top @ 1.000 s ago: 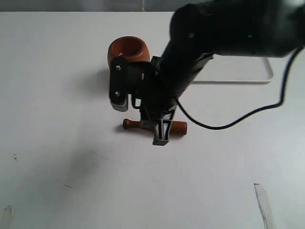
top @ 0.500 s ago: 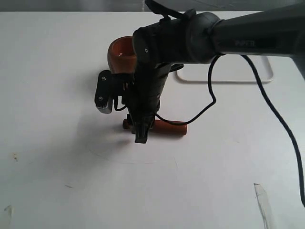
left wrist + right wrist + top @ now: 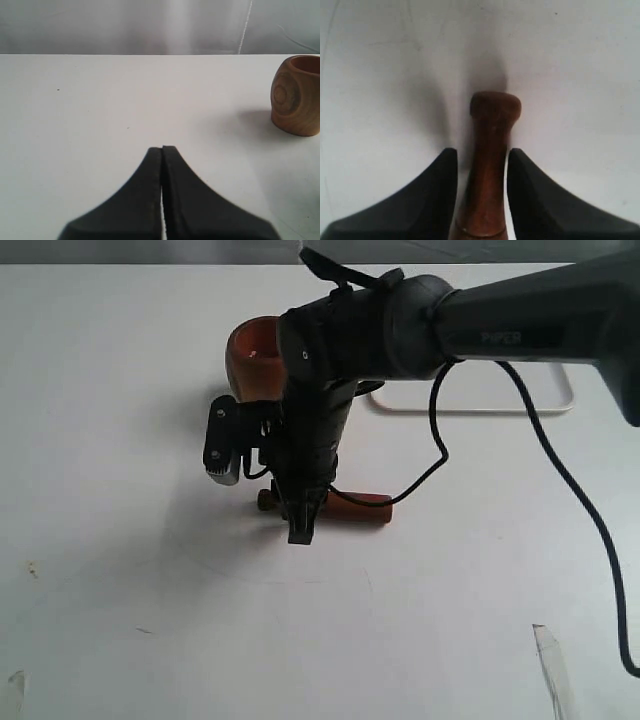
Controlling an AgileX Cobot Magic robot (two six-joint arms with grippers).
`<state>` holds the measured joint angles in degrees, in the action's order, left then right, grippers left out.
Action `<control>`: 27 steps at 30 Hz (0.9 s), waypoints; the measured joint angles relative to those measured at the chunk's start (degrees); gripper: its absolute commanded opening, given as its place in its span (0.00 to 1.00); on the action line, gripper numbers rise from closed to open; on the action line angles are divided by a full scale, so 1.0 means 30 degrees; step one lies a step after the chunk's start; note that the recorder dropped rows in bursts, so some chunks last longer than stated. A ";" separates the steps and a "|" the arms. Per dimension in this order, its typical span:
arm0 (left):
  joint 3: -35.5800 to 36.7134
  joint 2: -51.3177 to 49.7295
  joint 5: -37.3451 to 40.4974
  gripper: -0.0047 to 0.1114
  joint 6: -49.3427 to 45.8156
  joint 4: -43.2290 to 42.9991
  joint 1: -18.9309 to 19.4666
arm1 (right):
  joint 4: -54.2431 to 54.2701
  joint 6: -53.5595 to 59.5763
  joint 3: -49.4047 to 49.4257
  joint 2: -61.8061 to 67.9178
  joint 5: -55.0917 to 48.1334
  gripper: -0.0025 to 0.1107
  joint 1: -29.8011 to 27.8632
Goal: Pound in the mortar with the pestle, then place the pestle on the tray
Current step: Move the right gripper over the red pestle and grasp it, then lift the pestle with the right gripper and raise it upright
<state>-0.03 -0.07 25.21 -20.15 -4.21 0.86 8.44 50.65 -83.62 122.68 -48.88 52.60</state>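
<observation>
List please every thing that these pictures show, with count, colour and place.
mortar: one, orange-brown, upright on the table, behind the right arm.
pestle: one, reddish-brown, lying on the table in front of the mortar.
tray: one, white, right of the mortar, partly hidden by the arm.
table: one, white, under everything.
cable: one, black, hanging from the right arm.
left gripper: one, black, shut and empty, above the table.
right gripper: one, black, open, fingers on both sides of the pestle's thin handle.
</observation>
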 measured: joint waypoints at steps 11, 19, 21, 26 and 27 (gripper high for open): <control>0.0000 0.0000 0.0000 0.04 0.0000 0.0000 0.0000 | -0.3032 -0.1795 0.0000 0.0114 0.1267 0.02 0.0796; 0.0000 0.0000 0.0000 0.04 0.0000 0.0000 0.0000 | -0.1174 -0.1934 0.0000 -0.2339 0.5136 0.02 0.0924; 0.0000 0.0000 0.0000 0.04 0.0000 0.0000 0.0000 | -0.0350 -0.1934 0.0000 -0.3330 0.7057 0.02 0.0924; 0.0000 0.0000 0.0000 0.04 0.0000 0.0000 0.0000 | 0.3192 -0.1934 0.0000 -0.5175 1.3386 0.02 0.0956; 0.0000 0.0000 0.0000 0.04 0.0000 0.0000 0.0000 | 0.4003 -0.1934 0.0000 -0.5285 1.5020 0.02 0.0956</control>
<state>-0.03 -0.07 25.21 -20.15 -4.21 0.86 20.45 44.85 -83.62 106.82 -3.82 55.47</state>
